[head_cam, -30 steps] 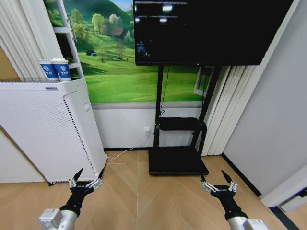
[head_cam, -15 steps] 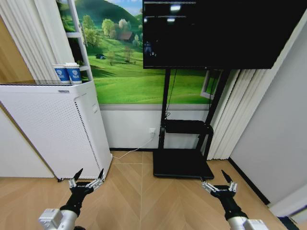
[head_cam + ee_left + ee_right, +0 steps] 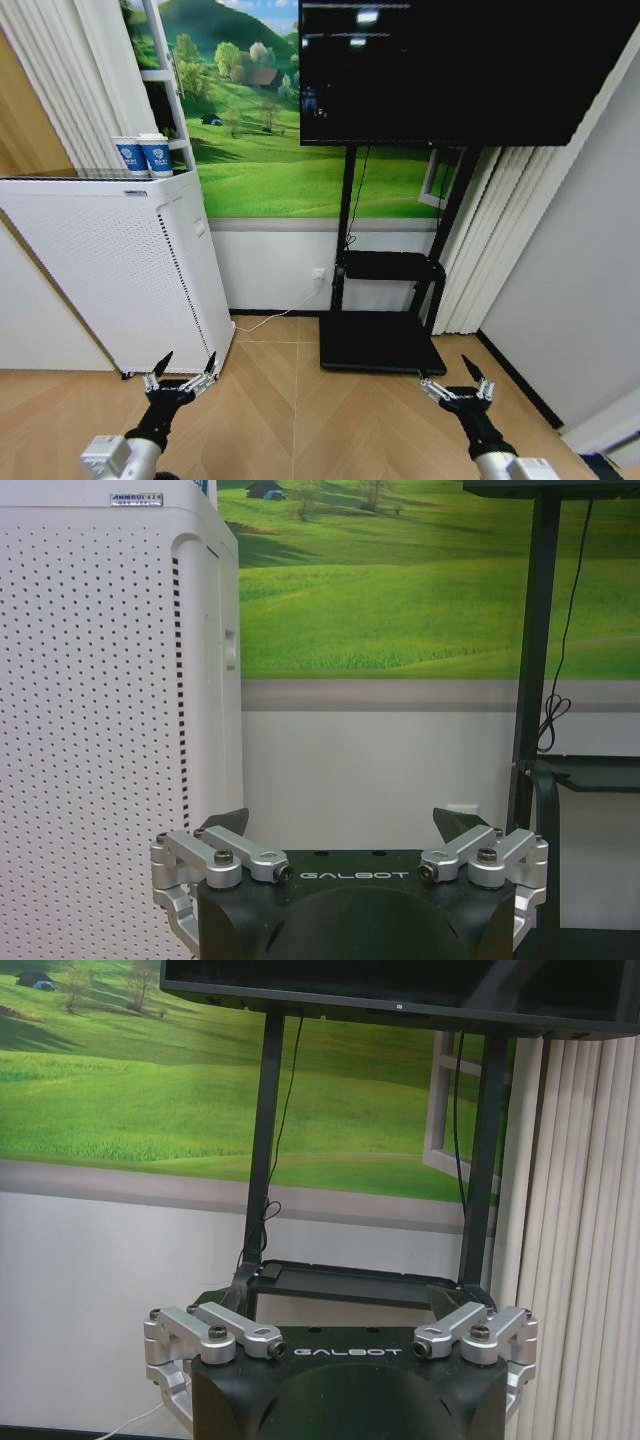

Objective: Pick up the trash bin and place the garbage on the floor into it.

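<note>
The trash bin and the garbage are out of view. My left gripper (image 3: 188, 362) is held level, high over the wooden floor, in front of the white appliance, open with nothing between its fingers. In the left wrist view the left gripper (image 3: 342, 825) faces the appliance and the wall. My right gripper (image 3: 450, 378) is held at the same height on the right, in front of the black stand, open and empty. In the right wrist view the right gripper (image 3: 335, 1300) faces the stand's legs.
A tall white perforated appliance (image 3: 110, 270) stands at the left with two paper cups (image 3: 143, 157) on top. A screen (image 3: 440, 70) on a black stand with a flat base (image 3: 380, 342) is ahead. A white cable (image 3: 270, 318) runs along the wall. Bare wooden floor (image 3: 300, 420) lies between the arms.
The whole picture has slid right and slightly down since a second ago, so the camera has turned. Both grippers keep the same open pose.
</note>
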